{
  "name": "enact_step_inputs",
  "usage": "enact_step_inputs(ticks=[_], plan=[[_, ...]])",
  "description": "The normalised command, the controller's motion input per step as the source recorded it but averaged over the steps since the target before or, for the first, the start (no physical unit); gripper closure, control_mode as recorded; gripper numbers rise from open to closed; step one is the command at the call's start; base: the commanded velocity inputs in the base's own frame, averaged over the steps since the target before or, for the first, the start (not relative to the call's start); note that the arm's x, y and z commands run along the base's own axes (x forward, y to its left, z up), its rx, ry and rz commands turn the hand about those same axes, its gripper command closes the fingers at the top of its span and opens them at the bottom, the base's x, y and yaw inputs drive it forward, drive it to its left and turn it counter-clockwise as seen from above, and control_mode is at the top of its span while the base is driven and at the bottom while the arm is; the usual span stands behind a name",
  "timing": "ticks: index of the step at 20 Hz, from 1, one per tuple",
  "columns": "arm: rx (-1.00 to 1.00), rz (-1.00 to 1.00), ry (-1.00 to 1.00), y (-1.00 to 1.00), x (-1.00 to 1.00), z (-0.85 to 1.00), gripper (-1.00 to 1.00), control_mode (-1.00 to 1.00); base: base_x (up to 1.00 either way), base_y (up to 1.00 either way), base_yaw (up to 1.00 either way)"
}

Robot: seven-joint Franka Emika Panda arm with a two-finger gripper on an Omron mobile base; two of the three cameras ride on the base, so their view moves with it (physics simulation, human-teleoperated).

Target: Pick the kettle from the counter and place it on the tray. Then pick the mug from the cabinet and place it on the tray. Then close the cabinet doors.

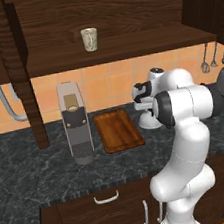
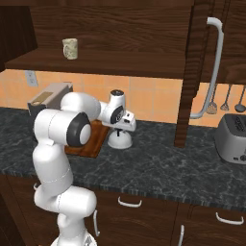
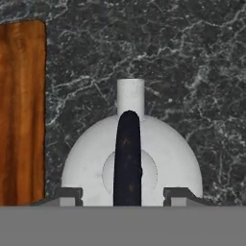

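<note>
- Kettle (image 3: 158,149) sits on the dark speckled counter (image 1: 35,160), just right of the wooden tray (image 1: 118,129), and we see its black handle (image 3: 128,158) running up the middle in the hand view.
- Our gripper (image 3: 128,196) hangs directly over the kettle, finger tips (image 3: 71,194) spread to either side of the handle, open and not gripping it.
- Mug (image 1: 89,39) stands on the open cabinet (image 1: 115,12) shelf, above and behind the tray.
- Coffee machine (image 1: 75,122) stands left of the tray; a toaster (image 2: 232,138) sits far right.

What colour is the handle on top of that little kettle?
Black; the handle arches over the white kettle, best seen in the hand view.
</note>
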Motion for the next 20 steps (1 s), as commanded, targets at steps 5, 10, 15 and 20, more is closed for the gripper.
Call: enact_step_inputs(ticks=[5, 10, 15, 20], plan=[[-0.01, 0.0, 0.0, 0.02, -0.09, -0.2, 1.0, -1.0, 0.0, 0.0, 0.0], [-0.01, 0.0, -0.13, 0.03, -0.6, -0.05, 1.0, -1.0, 0.0, 0.0, 0.0], [-0.09, 0.0, -0.24, 0.07, -0.83, 0.2, 1.0, -1.0, 0.0, 0.0, 0.0], [-0.12, 0.03, -0.28, 0.24, -0.4, 0.44, 1.0, -1.0, 0.0, 0.0, 0.0]])
